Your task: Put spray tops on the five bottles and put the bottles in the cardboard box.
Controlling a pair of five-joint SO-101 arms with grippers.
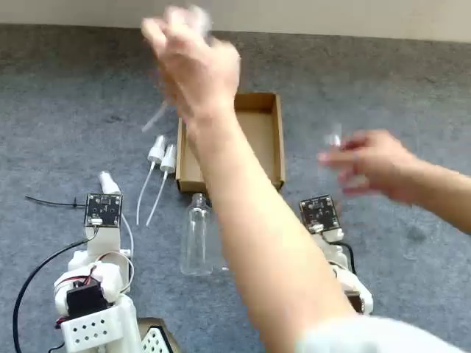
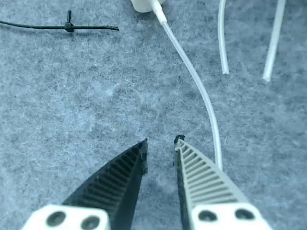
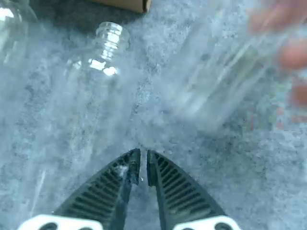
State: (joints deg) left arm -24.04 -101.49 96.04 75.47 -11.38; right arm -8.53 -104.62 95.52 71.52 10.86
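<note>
A grey felt-covered bench (image 1: 66, 95) fills the high view. A person leans across it from the near side. One raised hand (image 1: 193, 62) blurs over the far left, and a lower hand (image 1: 370, 163) on the right holds a clear bottle (image 3: 220, 76), also blurred.

The cardboard box (image 1: 278, 140) lies open at the far centre. The part of its floor I can see holds no bottle.

My left arm sits near left and my right arm near right.

One uncapped bottle (image 1: 197, 234) lies on its side just near of the box, its threaded neck pointing at it.

Three spray tops lie left of the box. Two spray tops (image 1: 160, 156) are side by side, and a third spray top (image 1: 108, 182) is beside my left arm. Its dip tube (image 2: 192, 79) curves down to just beside one finger.

The left gripper (image 2: 161, 143) has its fingers a little spread, holding nothing. The right gripper (image 3: 143, 155) has its fingers all but pressed together, also empty, pointing toward the lying bottle.

A thin black cable (image 2: 62, 27) lies far left.

I judge the task barely begun, with no top fitted on anything I can see. Next I should wait for the hands to clear. Then the left fingers need to pinch the nearest top while the right steadies a bottle, neck up, so the tube can be threaded in.
</note>
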